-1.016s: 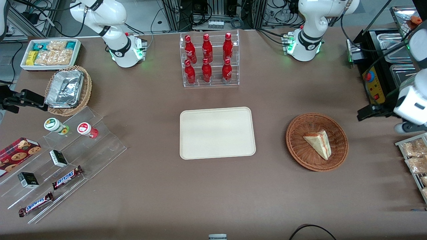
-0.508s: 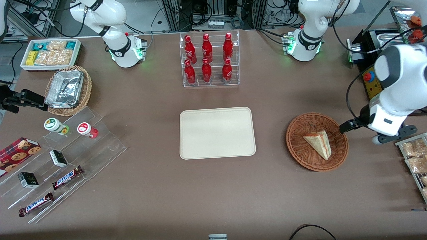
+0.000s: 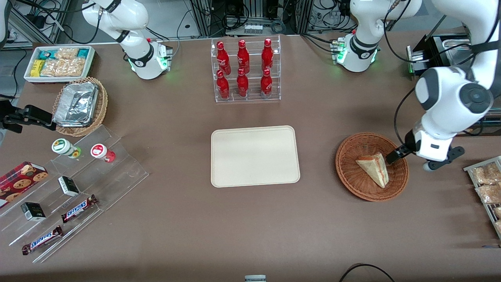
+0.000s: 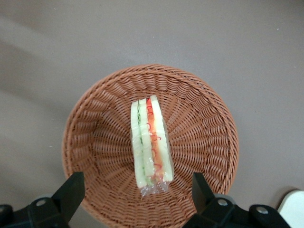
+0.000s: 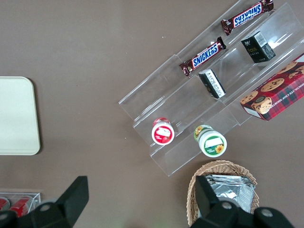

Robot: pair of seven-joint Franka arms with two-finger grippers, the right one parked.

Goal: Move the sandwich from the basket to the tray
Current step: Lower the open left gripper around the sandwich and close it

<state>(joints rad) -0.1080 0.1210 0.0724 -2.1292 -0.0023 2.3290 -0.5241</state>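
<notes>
Moved in: gripper (image 4: 135,190) spread over basket (image 3: 352,184) | sandwich (image 4: 150,140) below, untouched

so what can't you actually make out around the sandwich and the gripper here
- Gripper, left wrist view: open above the basket, but the picture edge cuts off everything behind its fingers.
- Gripper, front view: its fingers are in sight, but their height above the sandwich cannot be judged.
- Sandwich underside: hidden in both views.
- Tray: all but a corner out of the left wrist view.
</notes>
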